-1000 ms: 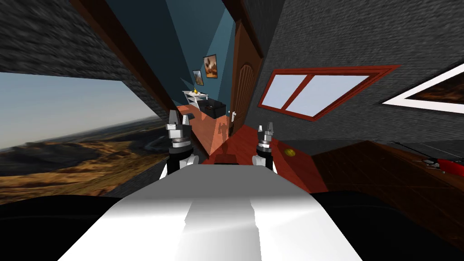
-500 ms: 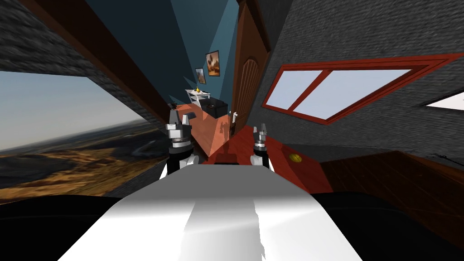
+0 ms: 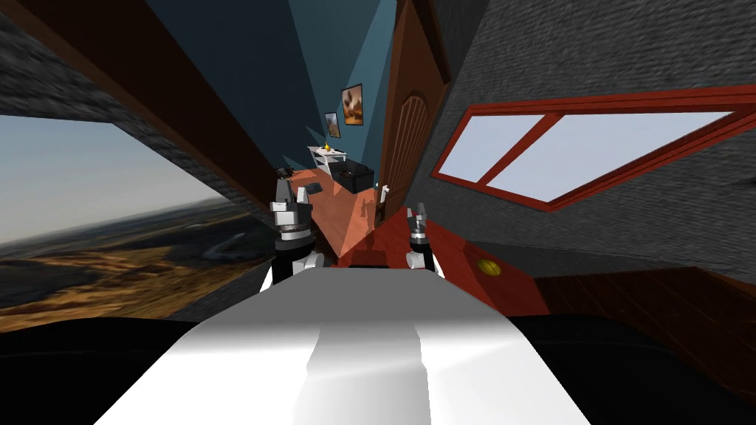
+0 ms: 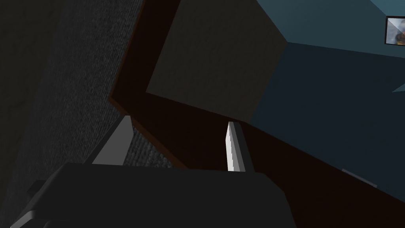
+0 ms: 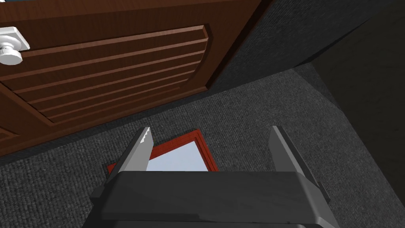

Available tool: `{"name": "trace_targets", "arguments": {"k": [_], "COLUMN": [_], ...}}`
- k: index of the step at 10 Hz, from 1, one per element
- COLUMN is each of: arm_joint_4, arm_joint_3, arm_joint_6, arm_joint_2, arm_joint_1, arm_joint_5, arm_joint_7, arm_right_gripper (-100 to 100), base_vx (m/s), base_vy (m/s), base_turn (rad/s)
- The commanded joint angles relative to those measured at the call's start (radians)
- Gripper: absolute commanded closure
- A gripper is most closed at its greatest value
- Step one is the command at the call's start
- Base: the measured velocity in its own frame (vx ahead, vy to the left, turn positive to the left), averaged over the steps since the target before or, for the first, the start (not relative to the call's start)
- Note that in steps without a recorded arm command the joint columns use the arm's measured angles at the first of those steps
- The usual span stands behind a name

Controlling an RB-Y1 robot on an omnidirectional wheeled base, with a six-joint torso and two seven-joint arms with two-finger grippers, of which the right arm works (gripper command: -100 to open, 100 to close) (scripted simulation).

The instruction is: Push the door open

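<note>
The dark brown panelled door (image 3: 407, 144) stands ajar ahead, a teal-walled room showing through the gap on its left. Its white knob (image 3: 384, 190) sits at mid height. My right gripper (image 3: 418, 214) is open and empty, a short way in front of the door's lower edge. In the right wrist view the door's slatted panel (image 5: 118, 59) and knob (image 5: 10, 47) lie beyond the open right gripper (image 5: 209, 136), apart from the fingers. My left gripper (image 3: 289, 190) is open near the dark brown door frame (image 4: 130, 91); in the left wrist view this gripper (image 4: 178, 132) holds nothing.
A red-framed window (image 3: 583, 151) is set in the dark grey wall on the right. A small yellow object (image 3: 488, 267) lies on the red-brown floor. Beyond the doorway stand a black cabinet (image 3: 353, 175) and a white table (image 3: 327, 153). An open outdoor landscape shows on the left.
I have moved forward and turned; the doorway and window have grown and shifted right. My right gripper has drawn inward toward the door. The left gripper holds its place.
</note>
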Motion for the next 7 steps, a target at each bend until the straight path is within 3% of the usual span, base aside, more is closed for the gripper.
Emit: {"name": "trace_targets", "arguments": {"k": [1, 3, 7], "arm_joint_4": [0.029, 0.083, 0.16], "arm_joint_3": [0.014, 0.038, 0.072], "arm_joint_6": [-0.003, -0.01, -0.019], "arm_joint_2": [-0.018, -0.052, -0.099], "arm_joint_1": [-0.012, -0.038, -0.075], "arm_joint_5": [-0.003, -0.01, -0.019], "arm_joint_7": [-0.014, -0.04, -0.077], "arm_right_gripper": [-100, -100, -100], "base_vx": [0.088, 0.095, 0.118], "base_vy": [-0.073, -0.068, -0.066], "base_turn": [0.087, 0.125, 0.096]}}
